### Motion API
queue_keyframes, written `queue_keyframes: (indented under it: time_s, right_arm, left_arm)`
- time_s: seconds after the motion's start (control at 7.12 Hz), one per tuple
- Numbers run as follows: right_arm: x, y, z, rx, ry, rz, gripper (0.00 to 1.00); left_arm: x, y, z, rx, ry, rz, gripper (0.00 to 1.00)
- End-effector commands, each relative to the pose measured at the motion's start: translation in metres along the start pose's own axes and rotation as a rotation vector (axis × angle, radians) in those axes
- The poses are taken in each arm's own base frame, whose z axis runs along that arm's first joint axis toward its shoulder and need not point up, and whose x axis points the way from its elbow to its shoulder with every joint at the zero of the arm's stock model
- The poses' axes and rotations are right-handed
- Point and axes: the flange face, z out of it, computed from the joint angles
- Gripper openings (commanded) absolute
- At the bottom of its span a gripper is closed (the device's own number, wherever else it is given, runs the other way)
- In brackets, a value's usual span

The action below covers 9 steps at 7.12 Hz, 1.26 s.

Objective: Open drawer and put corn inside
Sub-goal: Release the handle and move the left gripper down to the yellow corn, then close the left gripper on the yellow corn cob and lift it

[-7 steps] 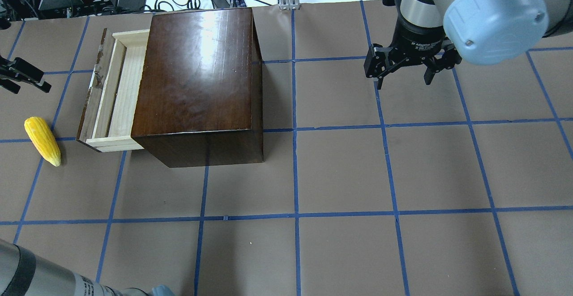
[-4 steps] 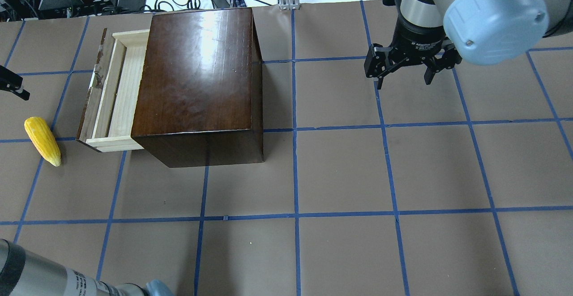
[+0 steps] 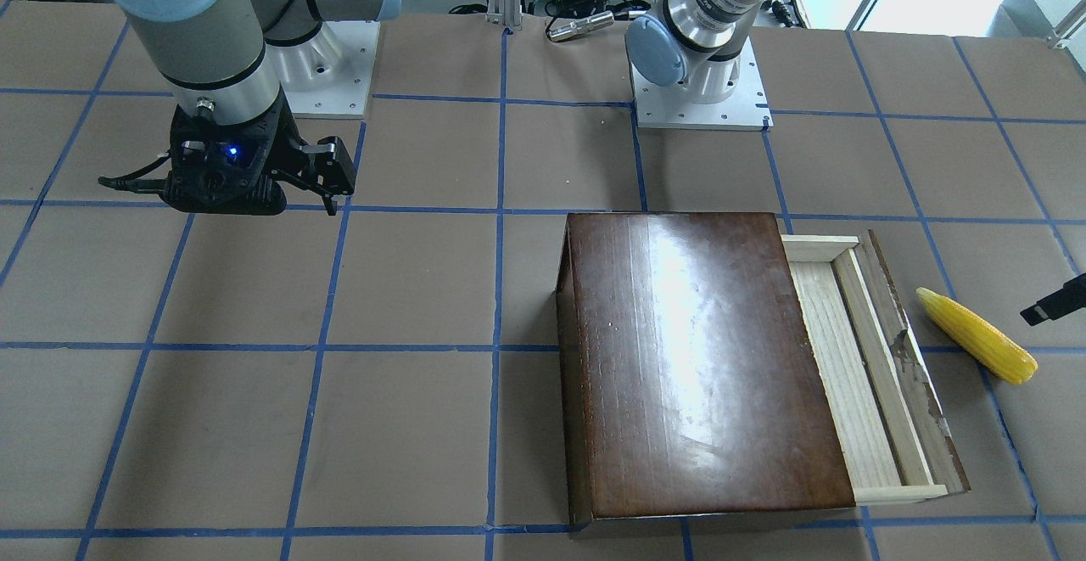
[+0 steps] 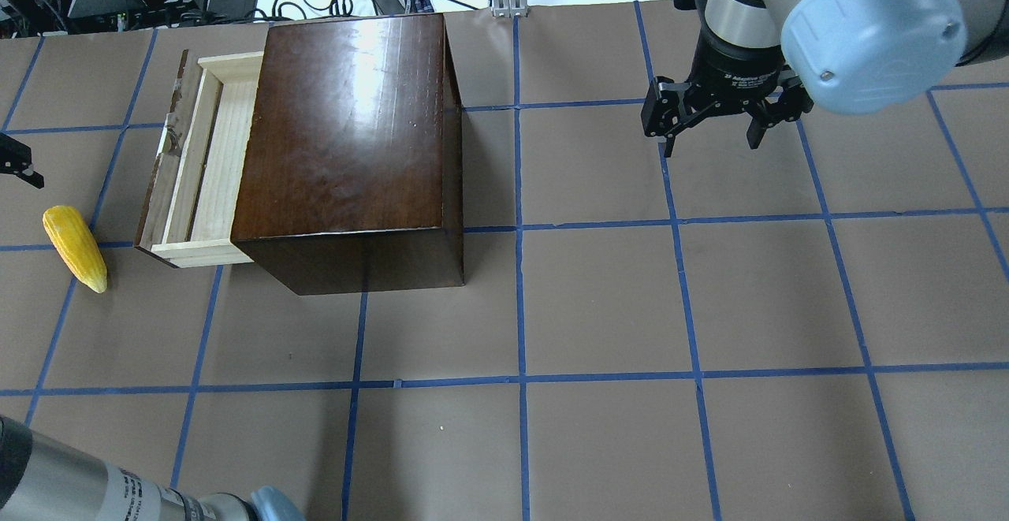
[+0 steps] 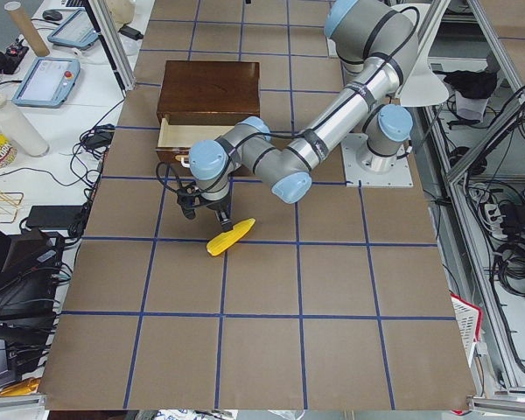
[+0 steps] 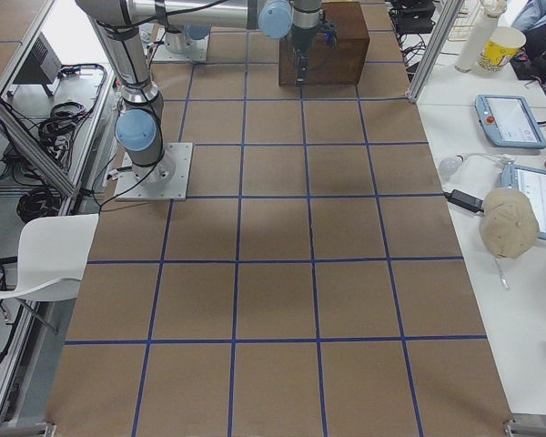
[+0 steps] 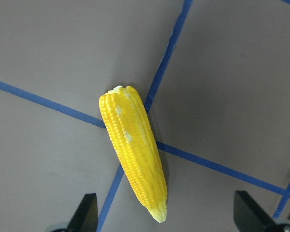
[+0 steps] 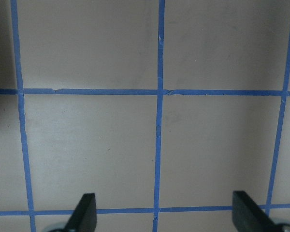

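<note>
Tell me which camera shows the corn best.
The left wrist view: the corn lies mid-frame, whole, kernel rows sharp, lying across blue tape lines. Overhead and front-facing views show it small, beside the open drawer. The left side view shows it tiny; the other two miss it.

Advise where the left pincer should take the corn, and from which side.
Take the corn at mid-length, from straight above, closing across its width. It lies flat on the table, apart from the drawer, so both long flanks are free. The middle is fuller than the tapered tip. The open left pincer hangs above it, roughly square to its length.
</note>
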Motion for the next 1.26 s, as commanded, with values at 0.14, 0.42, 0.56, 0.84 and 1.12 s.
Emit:
queue_keyframes:
  time_s: [0.14, 0.42, 0.56, 0.84, 1.12]
  right_arm:
    - [0.0, 0.0, 0.0, 0.0, 0.0, 0.0, 1.0]
    - [0.0, 0.0, 0.0, 0.0, 0.0, 0.0, 1.0]
    - [0.0, 0.0, 0.0, 0.0, 0.0, 0.0, 1.0]
    - [0.0, 0.0, 0.001, -0.002, 0.0, 0.0, 1.0]
    - [0.0, 0.0, 0.0, 0.0, 0.0, 0.0, 1.0]
  left_arm:
    - [-0.009, 0.013, 0.037, -0.003, -0.089, -0.183, 1.0]
    - [-0.004, 0.015, 0.052, -0.003, -0.154, -0.249, 1.0]
    - [-0.007, 0.006, 0.058, 0.043, -0.16, -0.252, 1.0]
    - [-0.009, -0.002, 0.084, 0.044, -0.148, -0.283, 1.0]
    - [-0.004, -0.005, 0.093, 0.045, -0.082, -0.365, 1.0]
